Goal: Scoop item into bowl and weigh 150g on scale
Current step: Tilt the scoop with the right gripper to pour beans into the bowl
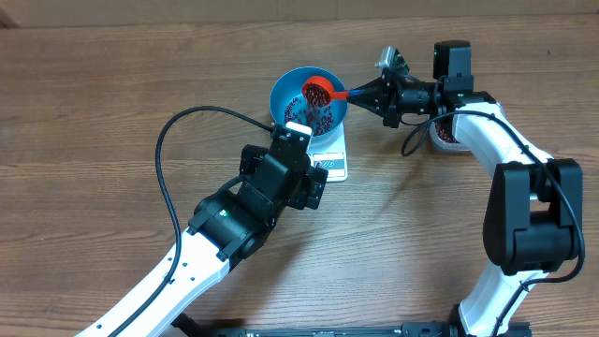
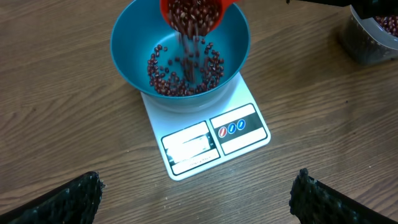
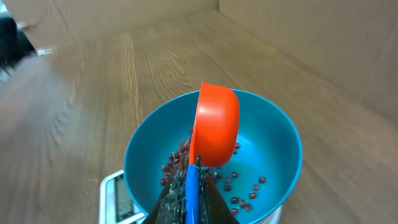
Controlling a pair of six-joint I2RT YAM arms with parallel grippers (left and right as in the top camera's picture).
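Note:
The blue bowl (image 1: 284, 95) (image 2: 134, 50) (image 3: 280, 143) stands on the white scale (image 1: 334, 165) (image 2: 211, 143) (image 3: 115, 193). My right gripper (image 1: 367, 94) (image 3: 193, 182) is shut on the blue handle of an orange-red scoop (image 1: 319, 91) (image 2: 193, 12) (image 3: 217, 121). The scoop is tipped over the bowl and dark red beans (image 2: 186, 78) (image 3: 244, 190) stream from it onto a loose layer on the bowl's bottom. My left gripper (image 1: 314, 180) (image 2: 196, 186) hangs open just in front of the scale, its jaws wide apart and holding nothing.
A clear plastic tub (image 1: 447, 137) (image 2: 373, 37) holding more beans sits to the right of the scale, partly behind my right arm. The left arm's black cable (image 1: 168, 140) loops over the wooden table on the left.

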